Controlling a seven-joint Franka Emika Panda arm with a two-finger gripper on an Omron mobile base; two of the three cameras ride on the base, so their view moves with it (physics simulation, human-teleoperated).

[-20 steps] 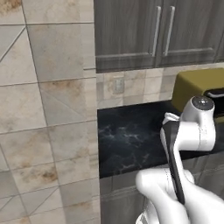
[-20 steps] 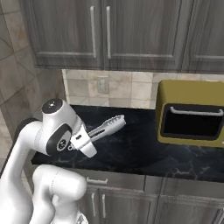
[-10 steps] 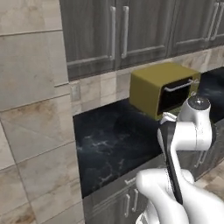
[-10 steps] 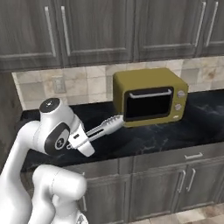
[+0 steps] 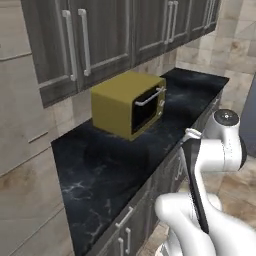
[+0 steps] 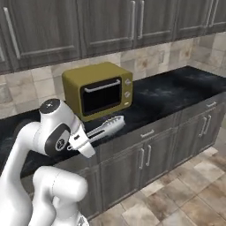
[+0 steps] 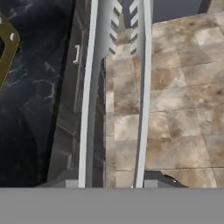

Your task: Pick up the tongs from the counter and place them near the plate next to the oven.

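An olive-yellow boxy appliance [image 6: 98, 90] with a dark glass door sits below grey wall cabinets [image 6: 92, 24]. Beige floor tiles [image 6: 176, 194] lie well below the appliance.

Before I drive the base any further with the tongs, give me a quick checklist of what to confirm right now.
1. Tongs in the claw: ok, shut on them, arms sticking out past the hand.
2. Tongs clear of the counter: ok, carried in the air off its front edge.
3. Tongs clear of the olive-yellow appliance: ok, a gap shows between them.
4. Both tong arms intact and parallel: ok, hand view shows two arms with toothed tips.
5. Plate in sight: not ok, not visible yet.
6. Oven in sight: ok, visible on the counter.
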